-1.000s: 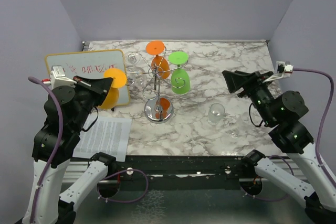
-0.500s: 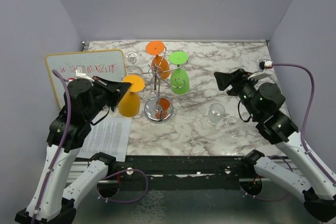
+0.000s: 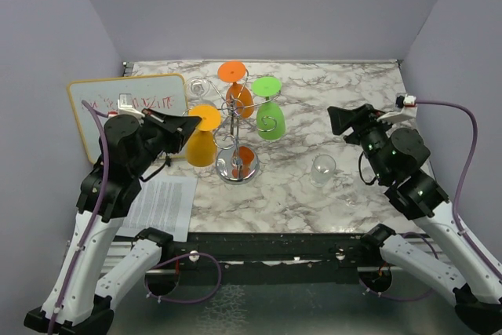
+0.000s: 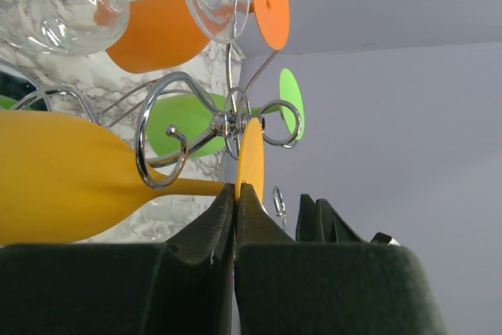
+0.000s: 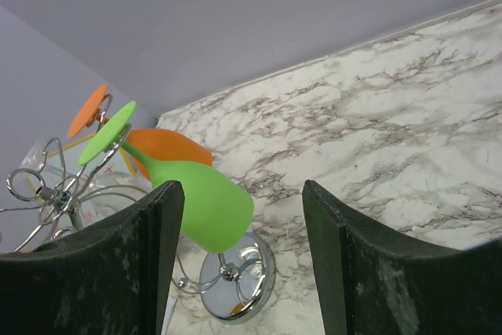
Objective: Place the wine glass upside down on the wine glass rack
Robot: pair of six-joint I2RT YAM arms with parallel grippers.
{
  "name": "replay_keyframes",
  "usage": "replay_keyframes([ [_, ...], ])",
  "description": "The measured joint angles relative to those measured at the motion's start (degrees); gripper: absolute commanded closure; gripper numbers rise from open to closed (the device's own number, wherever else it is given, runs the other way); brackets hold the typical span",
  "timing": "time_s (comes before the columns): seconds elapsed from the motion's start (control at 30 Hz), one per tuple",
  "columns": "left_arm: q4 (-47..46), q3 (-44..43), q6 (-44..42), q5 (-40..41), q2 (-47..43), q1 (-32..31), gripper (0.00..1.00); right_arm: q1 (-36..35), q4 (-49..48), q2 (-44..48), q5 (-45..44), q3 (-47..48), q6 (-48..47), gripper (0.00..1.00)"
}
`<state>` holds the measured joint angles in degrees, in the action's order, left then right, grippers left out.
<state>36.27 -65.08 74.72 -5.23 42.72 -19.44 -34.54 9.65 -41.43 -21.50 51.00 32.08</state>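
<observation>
left claw (image 3: 185,124), pinching the foot of the yellow wine glass (image 3: 201,147), had brought it beside the wine glass rack (image 3: 225,170), apparently ready for hooking.

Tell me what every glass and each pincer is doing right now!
yellow wine glass: upside down beside the rack, foot pinched
left pincer: shut on the yellow wine glass's foot
right pincer: open, empty, in the air
wine glass rack: standing upright
orange wine glass: hanging upside down on the rack
green wine glass: hanging upside down on the rack
clear wine glass on the rack: hanging
clear wine glass on the table: untouched
</observation>
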Motion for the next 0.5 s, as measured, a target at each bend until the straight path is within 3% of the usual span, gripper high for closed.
replay_keyframes([
  [0.5, -7.21, 4.07, -3.54, 2.58, 1.20, 0.00, 1.00, 0.00, 0.44, 2.89, -1.29, -1.70, 2.38, 0.34],
])
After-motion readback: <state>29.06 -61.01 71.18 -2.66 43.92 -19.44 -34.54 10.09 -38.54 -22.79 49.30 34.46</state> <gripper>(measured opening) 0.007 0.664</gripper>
